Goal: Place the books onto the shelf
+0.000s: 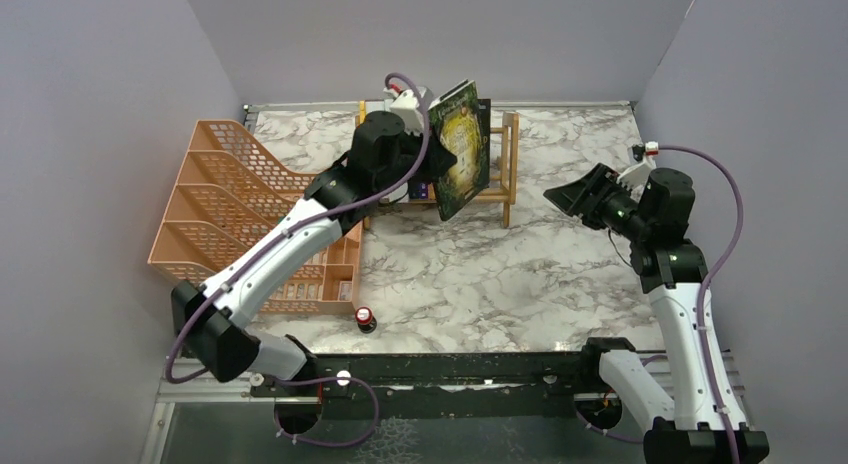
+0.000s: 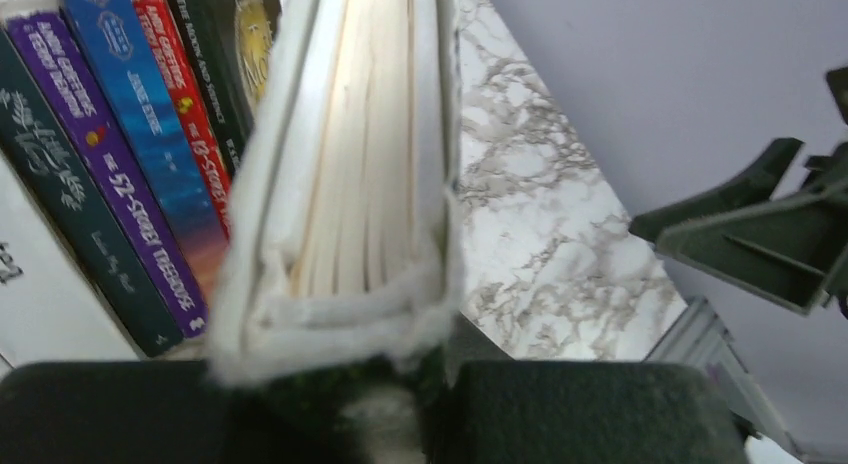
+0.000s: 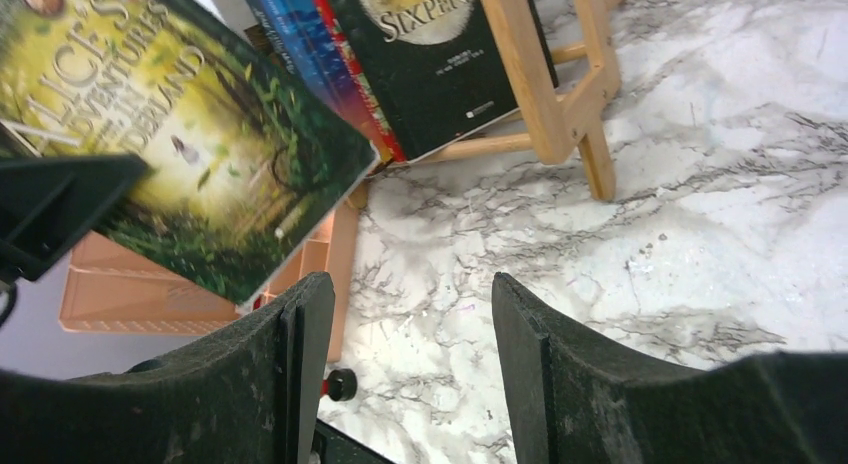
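My left gripper [image 1: 432, 160] is shut on a dark green book with a gold picture [image 1: 462, 149], titled "Alice's Adventures in Wonderland" [image 3: 170, 124]. It holds the book tilted in the air just in front of the light-wood shelf [image 1: 509, 164]. In the left wrist view the book's page edge [image 2: 360, 184] rises from between the pads of that gripper [image 2: 385, 404]. Purple [image 2: 110, 174], blue [image 2: 150, 114], red [image 2: 190, 114] and dark [image 2: 230, 54] books stand leaning on the shelf. My right gripper [image 1: 570, 196] hangs open to the right of the shelf, with nothing between its fingers [image 3: 410, 314].
An orange mesh tiered tray [image 1: 230, 204] stands at the left, under my left arm. A small red-and-black object [image 1: 366, 318] lies on the marble table near the front edge. Grey walls close in the back and both sides.
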